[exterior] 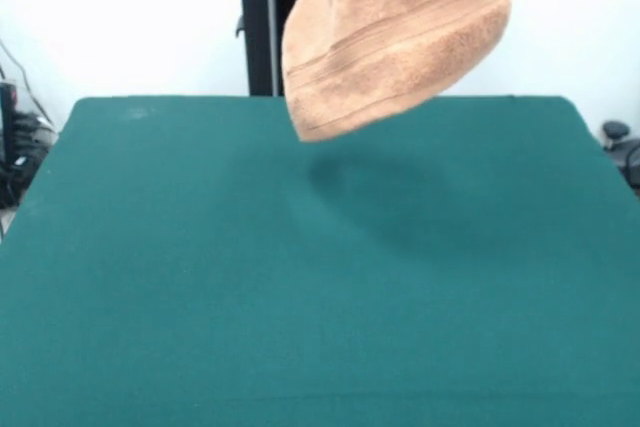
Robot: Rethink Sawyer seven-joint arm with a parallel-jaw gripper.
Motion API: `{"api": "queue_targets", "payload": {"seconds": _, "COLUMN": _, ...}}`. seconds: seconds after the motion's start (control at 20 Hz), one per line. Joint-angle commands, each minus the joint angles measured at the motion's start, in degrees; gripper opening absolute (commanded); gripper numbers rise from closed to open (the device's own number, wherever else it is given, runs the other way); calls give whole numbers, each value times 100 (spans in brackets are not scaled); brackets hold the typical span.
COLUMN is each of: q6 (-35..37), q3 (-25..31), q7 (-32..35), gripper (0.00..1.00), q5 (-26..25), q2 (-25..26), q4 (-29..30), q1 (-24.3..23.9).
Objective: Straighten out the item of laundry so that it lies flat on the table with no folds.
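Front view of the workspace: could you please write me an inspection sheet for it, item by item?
Surface: large dark green felt-like table; a soft dark shadow lies on it below the towel.
Job's things: tan terry-cloth hand towel with a woven band stripe hangs in the air above the table's far side, tilted, its lowest corner clear of the surface; its top runs out of the picture.
Clutter: nothing seen on the table.
Grippers: nothing seen; whatever holds the towel is above the frame.
Cables: dark cables and gear at the left edge, beside the table.
Surroundings: black pedestal behind the table; white wall; a dark object at the right edge.
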Motion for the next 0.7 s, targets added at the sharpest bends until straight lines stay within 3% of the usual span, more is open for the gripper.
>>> {"api": "queue_targets", "payload": {"seconds": 0.05, "q6": -740, "q3": 811, "q7": 618, "gripper": 0, "q5": 38, "q2": 770, "q4": 749, "q1": -55}}
{"api": "queue_targets", "payload": {"seconds": 0.55, "q6": -1075, "q3": 919, "q7": 571, "gripper": 0, "q5": 25, "q2": 1106, "q4": 722, "q1": -131}}
{"api": "queue_targets", "payload": {"seconds": 0.7, "q6": -1033, "q3": 1392, "q7": 53, "gripper": 0, "q5": 631, "q2": 1025, "q4": 1089, "q1": -600}}
